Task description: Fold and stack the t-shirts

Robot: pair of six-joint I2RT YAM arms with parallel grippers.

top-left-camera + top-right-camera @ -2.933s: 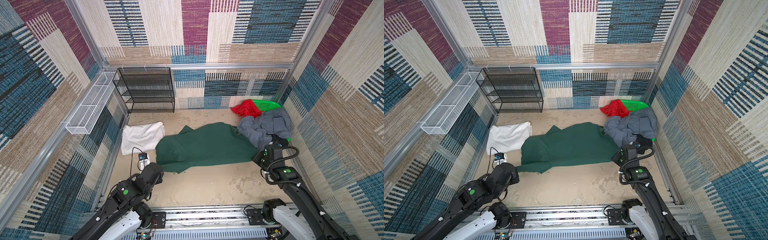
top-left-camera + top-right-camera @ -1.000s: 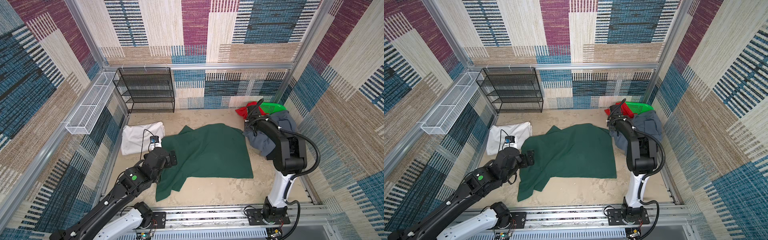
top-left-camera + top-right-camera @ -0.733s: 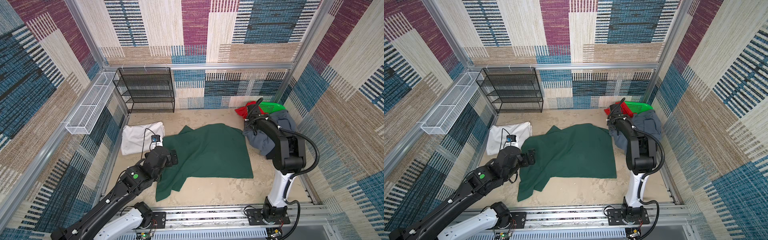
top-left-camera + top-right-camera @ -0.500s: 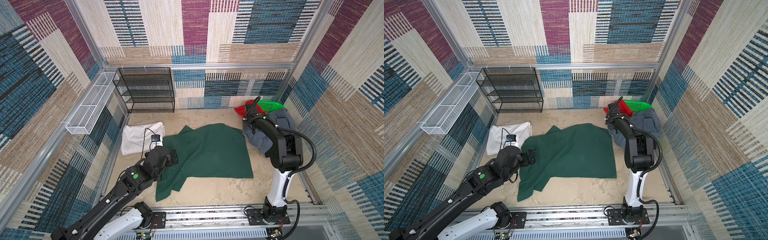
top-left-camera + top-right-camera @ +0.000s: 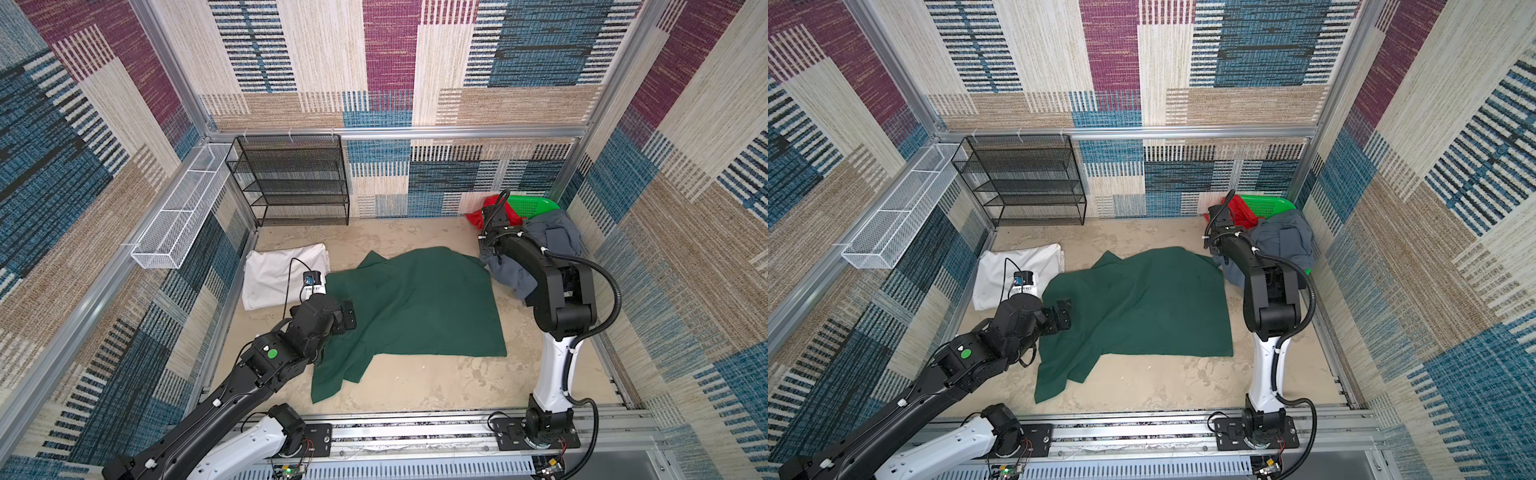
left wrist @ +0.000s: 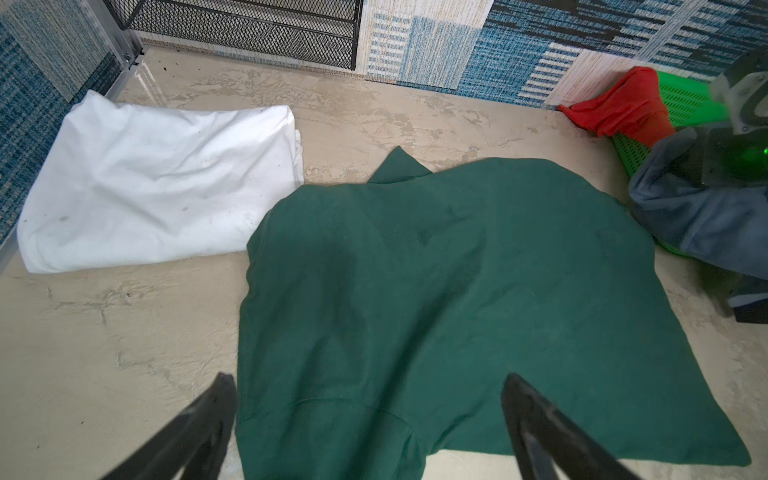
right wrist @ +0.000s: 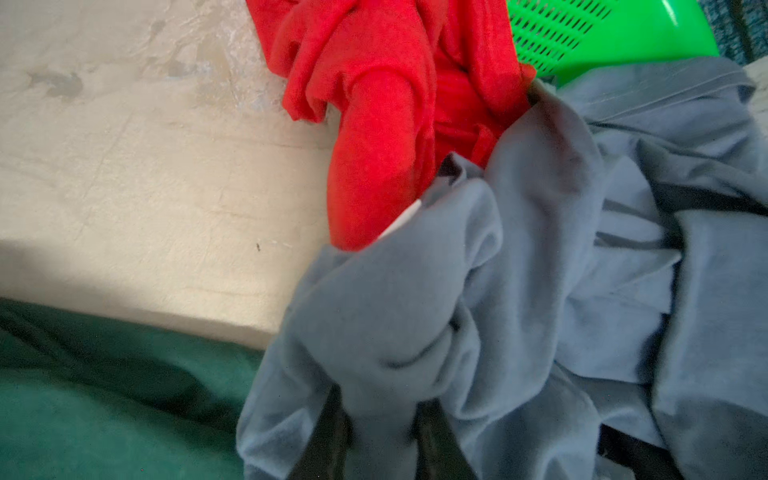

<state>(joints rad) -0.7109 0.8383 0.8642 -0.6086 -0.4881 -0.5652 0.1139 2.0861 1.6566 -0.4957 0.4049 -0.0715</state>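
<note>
A dark green t-shirt (image 5: 415, 307) (image 5: 1142, 303) lies spread over the middle of the floor, one sleeve trailing toward the front. My left gripper (image 6: 368, 382) hangs open over its left edge, holding nothing. A folded white t-shirt (image 5: 278, 274) rests at the left. At the back right, a grey-blue t-shirt (image 7: 540, 291) (image 5: 557, 237) is heaped beside a red t-shirt (image 7: 382, 104) (image 5: 478, 216). My right gripper (image 7: 380, 405) is shut on a bunched fold of the grey-blue cloth.
A bright green perforated basket (image 5: 534, 205) (image 7: 602, 33) lies under the red and grey-blue cloth in the back right corner. A black mesh shelf rack (image 5: 291, 183) stands at the back left. A white wire basket (image 5: 183, 212) hangs on the left wall.
My right gripper has shifted a little toward the back with the grey-blue cloth still in it. The left arm has hardly moved and stays open.
</note>
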